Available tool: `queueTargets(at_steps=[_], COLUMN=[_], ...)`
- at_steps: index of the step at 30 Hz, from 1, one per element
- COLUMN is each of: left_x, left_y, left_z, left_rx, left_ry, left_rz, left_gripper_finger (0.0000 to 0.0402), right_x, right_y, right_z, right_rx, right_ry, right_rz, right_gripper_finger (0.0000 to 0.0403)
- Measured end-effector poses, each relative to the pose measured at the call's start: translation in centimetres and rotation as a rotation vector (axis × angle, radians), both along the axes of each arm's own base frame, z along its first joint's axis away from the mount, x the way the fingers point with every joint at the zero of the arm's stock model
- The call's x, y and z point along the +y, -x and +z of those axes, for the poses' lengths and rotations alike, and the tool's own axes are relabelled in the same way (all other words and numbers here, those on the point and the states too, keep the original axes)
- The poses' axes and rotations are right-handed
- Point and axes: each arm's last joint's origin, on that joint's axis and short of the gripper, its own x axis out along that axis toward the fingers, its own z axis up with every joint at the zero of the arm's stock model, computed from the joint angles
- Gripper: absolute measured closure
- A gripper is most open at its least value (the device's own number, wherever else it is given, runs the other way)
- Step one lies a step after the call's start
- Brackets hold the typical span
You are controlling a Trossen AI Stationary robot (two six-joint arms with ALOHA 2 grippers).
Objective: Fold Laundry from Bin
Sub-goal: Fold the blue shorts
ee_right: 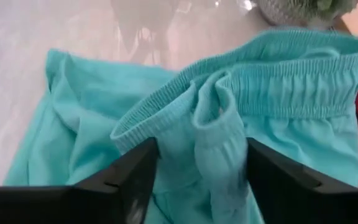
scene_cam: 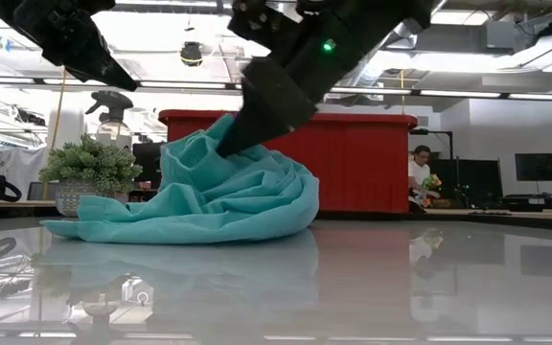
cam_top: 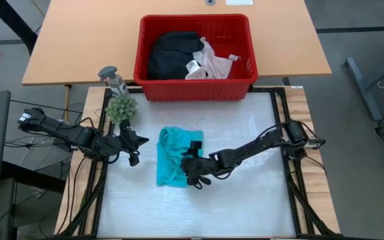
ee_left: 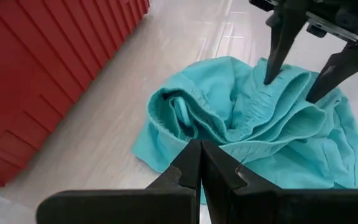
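Right hand point(ee_right: 197, 171), fingers spread astride a ribbed elastic waistband fold of the crumpled teal shorts point(cam_top: 175, 157) at table centre; left hand point(ee_left: 201, 163) pressed together beside them.

A pale, glossy work table point(cam_top: 245, 200), framed by dark rails, is seen below the arms. A crumpled teal garment point(cam_top: 173, 157) is spread on its surface, left of the middle. Beyond it, a tan wooden table point(cam_top: 79, 47) is set against the far edge. On that table a red bin point(cam_top: 195, 85) is placed. A small potted plant point(cam_top: 121, 108) and a spray bottle point(cam_top: 112, 77) are found at the work table's far left corner.
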Motion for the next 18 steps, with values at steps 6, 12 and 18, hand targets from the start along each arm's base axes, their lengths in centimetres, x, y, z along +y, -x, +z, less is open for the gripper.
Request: queueTargets(at_steps=[6,12,18], left_x=[0.0,0.0,0.1], left_y=[0.0,0.0,0.0], left_z=[0.0,0.0,0.0], left_rx=[-0.003,-0.008,-0.009], left_ry=[0.002,-0.008,-0.008], left_rz=[0.001,0.018,0.021], left_gripper_finger=[0.0401,0.0401,0.0401], right_x=[-0.2,0.1,1.0], right_y=[-0.6,-1.6,-2.2], right_z=[0.5,3.1,6.0], right_rx=[0.015,-0.009,-0.041], right_ry=[0.015,0.028,-0.052], right_rz=[-0.020,0.000,0.064], right_gripper_finger=[0.0280,0.0373,0.0348])
